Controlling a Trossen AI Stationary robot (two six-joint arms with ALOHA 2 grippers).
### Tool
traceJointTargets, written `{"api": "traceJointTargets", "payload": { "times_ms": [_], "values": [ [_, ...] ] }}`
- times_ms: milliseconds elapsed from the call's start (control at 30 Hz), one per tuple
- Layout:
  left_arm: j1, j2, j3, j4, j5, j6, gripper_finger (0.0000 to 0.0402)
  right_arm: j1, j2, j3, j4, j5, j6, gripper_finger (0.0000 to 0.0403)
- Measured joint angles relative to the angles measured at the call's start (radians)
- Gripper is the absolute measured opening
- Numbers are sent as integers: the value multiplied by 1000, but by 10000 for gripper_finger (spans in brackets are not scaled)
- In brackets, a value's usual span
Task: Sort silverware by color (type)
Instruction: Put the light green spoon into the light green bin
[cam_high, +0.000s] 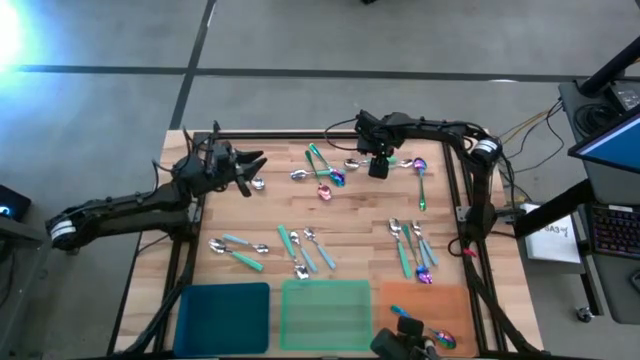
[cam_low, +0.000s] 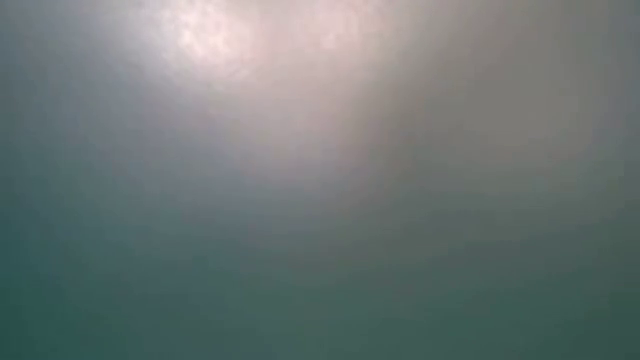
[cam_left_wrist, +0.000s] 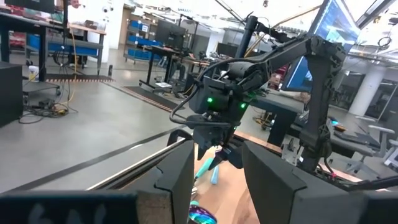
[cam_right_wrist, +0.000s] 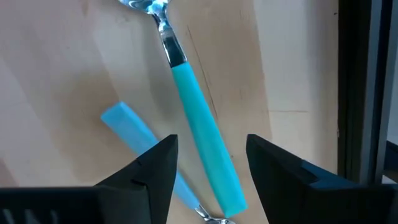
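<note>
My right gripper (cam_right_wrist: 208, 168) hangs with its jaws spread and empty just above a teal-green-handled spoon (cam_right_wrist: 202, 134), which crosses a pale blue handle (cam_right_wrist: 134, 134) at the far side of the table (cam_high: 350, 225). My left gripper (cam_high: 245, 172) waits parted at the far left, near a silver spoon, though I see only a sliver of it. Sorting has barely begun, I judge: the blue tray (cam_high: 222, 315) and green tray (cam_high: 325, 312) lie bare, while the orange tray (cam_high: 425, 305) seems to carry one or two pieces. The other spoons (cam_high: 300, 245) lie scattered on pale wood grain: slim glossy handles, polished rounded bowls.
</note>
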Motion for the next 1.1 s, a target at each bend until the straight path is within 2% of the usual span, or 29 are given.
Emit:
{"api": "traceJointTargets", "payload": {
  "times_ms": [467,833,967,1100],
  "values": [
    [0,0,0,11,0,0,120,0,5,-2,9,-49,-90,173],
    [0,0,0,11,1,0,120,0,137,20,0,-50,-122,173],
    [0,1,0,11,1,5,120,0,137,21,0,-49,-131,172],
    [0,1,0,13,0,18,120,0,115,32,-11,-51,-131,152]
  ]
}}
